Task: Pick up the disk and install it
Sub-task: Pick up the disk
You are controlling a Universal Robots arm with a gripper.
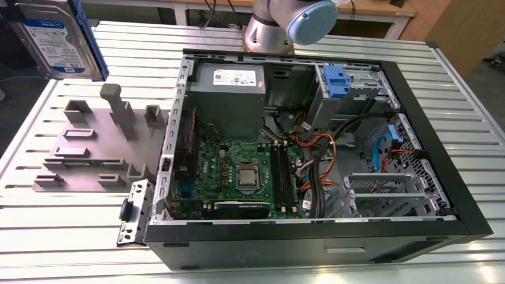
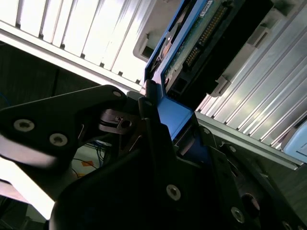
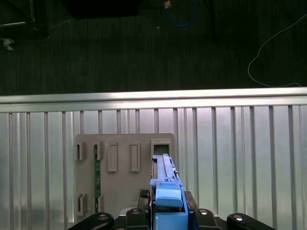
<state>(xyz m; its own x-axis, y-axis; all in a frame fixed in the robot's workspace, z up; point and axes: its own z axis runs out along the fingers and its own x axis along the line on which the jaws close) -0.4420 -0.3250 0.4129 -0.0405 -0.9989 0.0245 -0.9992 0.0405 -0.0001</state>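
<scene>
Blue-framed and pinched tight between the gripper's (image 3: 169,213) fingers, the disk (image 3: 166,184) hangs on edge in the air. Under it is the grey fixture tray (image 3: 122,177) on the slatted metal table (image 3: 240,158), with the open PC case (image 1: 316,148) beside the tray.

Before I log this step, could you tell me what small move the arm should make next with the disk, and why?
Probably carry it toward the exterior view's right, over the open computer case. The tool is shut on the disk, which hangs lifted above the grey holder, beside the case, so it seems picked up but not yet installed.
</scene>
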